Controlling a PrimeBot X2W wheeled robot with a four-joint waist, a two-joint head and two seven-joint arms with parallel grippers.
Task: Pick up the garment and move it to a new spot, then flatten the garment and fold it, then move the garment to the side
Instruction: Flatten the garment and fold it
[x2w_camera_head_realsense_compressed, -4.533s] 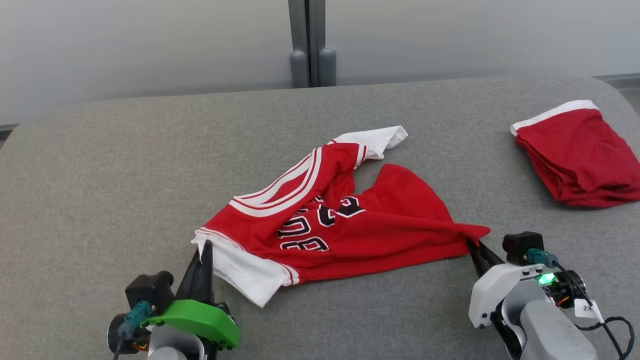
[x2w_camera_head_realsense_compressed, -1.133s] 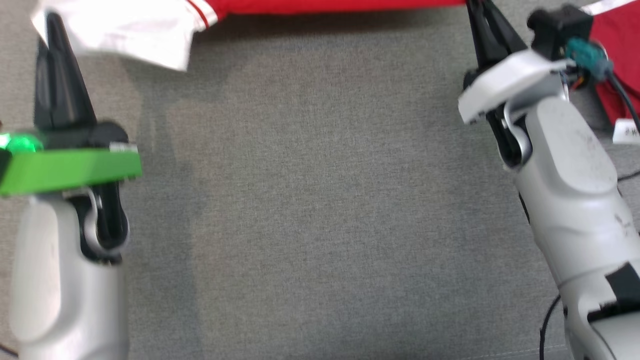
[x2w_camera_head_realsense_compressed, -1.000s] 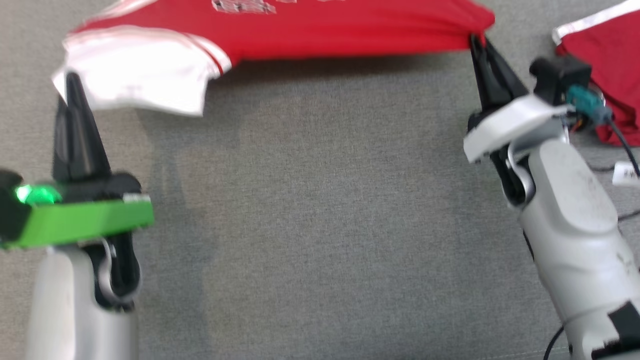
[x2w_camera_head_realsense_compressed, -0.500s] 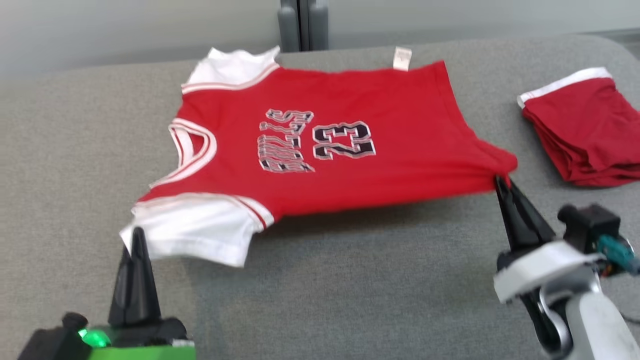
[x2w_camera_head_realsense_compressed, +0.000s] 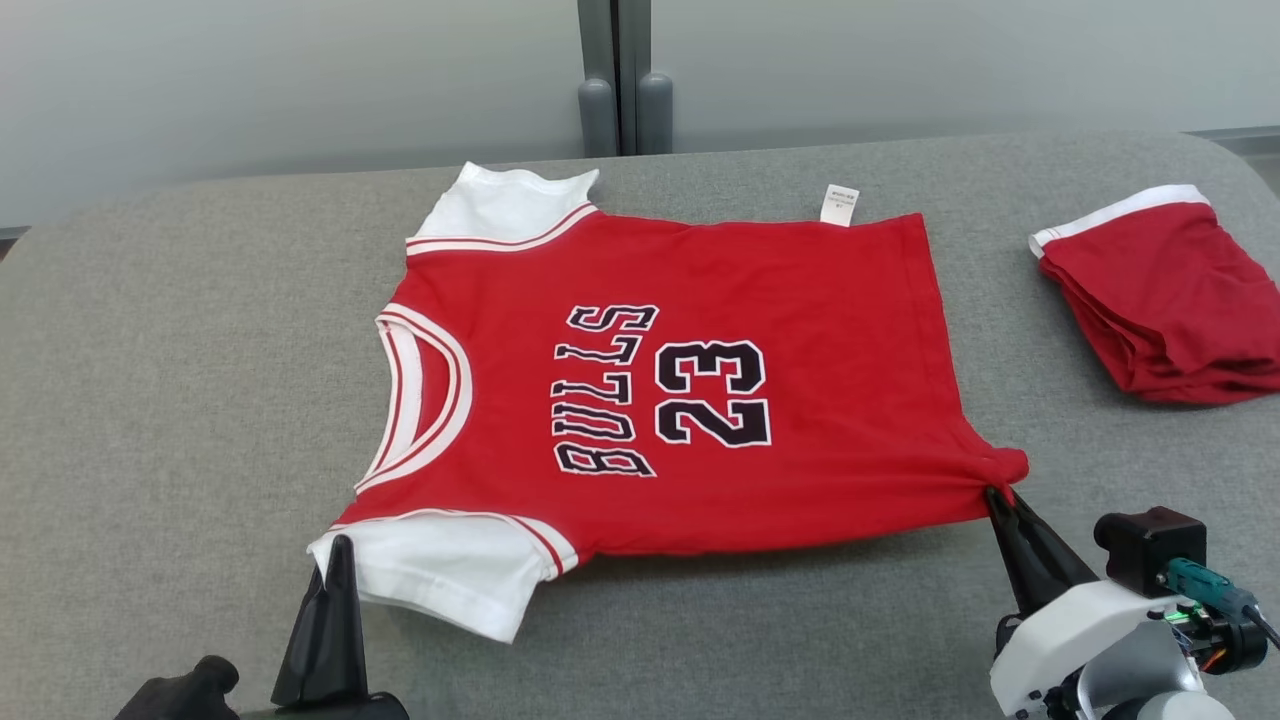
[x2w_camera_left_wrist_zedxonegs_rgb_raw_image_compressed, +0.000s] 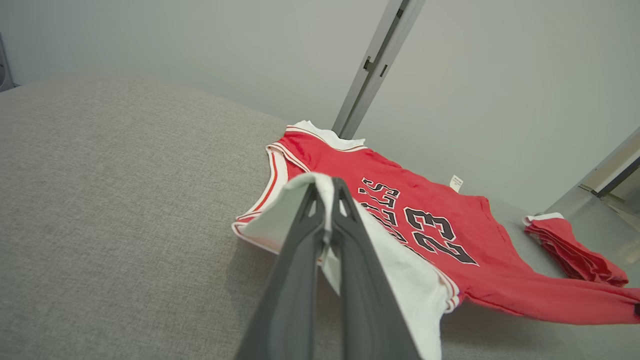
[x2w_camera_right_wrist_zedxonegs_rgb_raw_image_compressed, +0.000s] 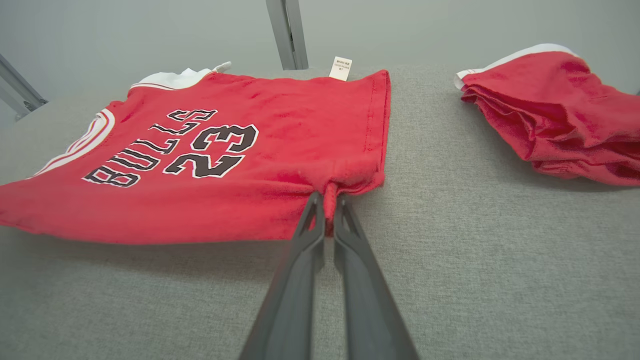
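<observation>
Your shirt (x2w_camera_head_realsense_compressed: 680, 400) lies spread sideways on the table (x2w_camera_head_realsense_compressed: 160, 330), collar to your left, its near edge apparently just lifted, left gripper (x2w_camera_head_realsense_compressed: 340, 552) pinching the sleeve (x2w_camera_head_realsense_compressed: 450, 570), right gripper (x2w_camera_head_realsense_compressed: 1000, 500) pinching the hem corner (x2w_camera_head_realsense_compressed: 1005, 468).

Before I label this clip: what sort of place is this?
Probably a lab or office folding station: a grey fabric-covered table, a pale wall with a metal post, a red Bulls jersey beside a folded red garment.

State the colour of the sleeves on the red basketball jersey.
White fabric sleeves with red trim; best in head view.
</observation>
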